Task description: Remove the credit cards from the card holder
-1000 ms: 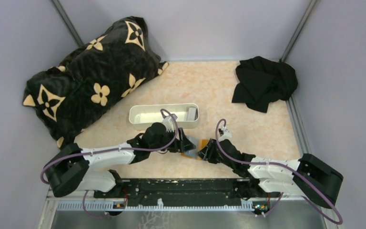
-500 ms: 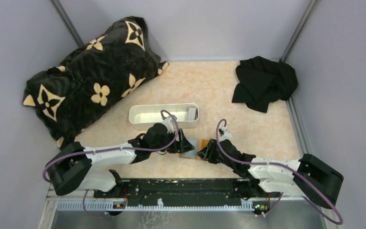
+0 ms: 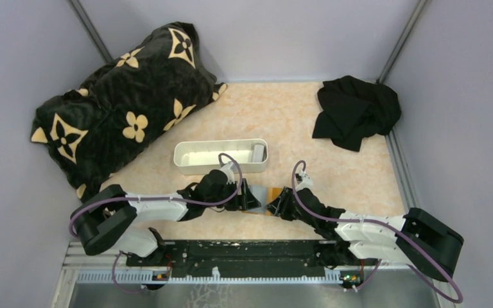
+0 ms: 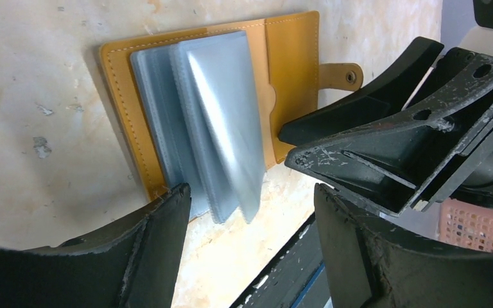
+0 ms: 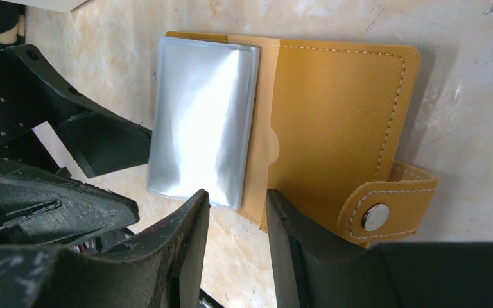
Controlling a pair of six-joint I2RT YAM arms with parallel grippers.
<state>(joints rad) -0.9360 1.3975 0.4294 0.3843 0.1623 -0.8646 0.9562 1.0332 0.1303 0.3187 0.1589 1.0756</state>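
Observation:
The card holder (image 3: 273,193) lies open and flat on the table, orange-tan, with a snap tab (image 5: 385,208). A stack of grey-blue sleeves (image 4: 218,122) fans out of its inner side and also shows in the right wrist view (image 5: 202,122). I cannot make out separate credit cards in the sleeves. My left gripper (image 4: 250,192) is open and empty, with its jaws wide apart over the sleeves' near edge. My right gripper (image 5: 237,194) is open with a narrow gap, empty, at the holder's near edge beside the fold. The two grippers face each other across the holder (image 4: 292,77).
A long white tray (image 3: 186,154) stands just behind the holder, with a small grey flat item (image 3: 258,153) at its right end. A black patterned cushion (image 3: 122,109) lies at the back left and a black cloth (image 3: 356,112) at the back right. Grey walls close in.
My left arm's elbow has swung to the right and its gripper has shifted slightly over the sleeves. The right arm and the holder have stayed about where they were.

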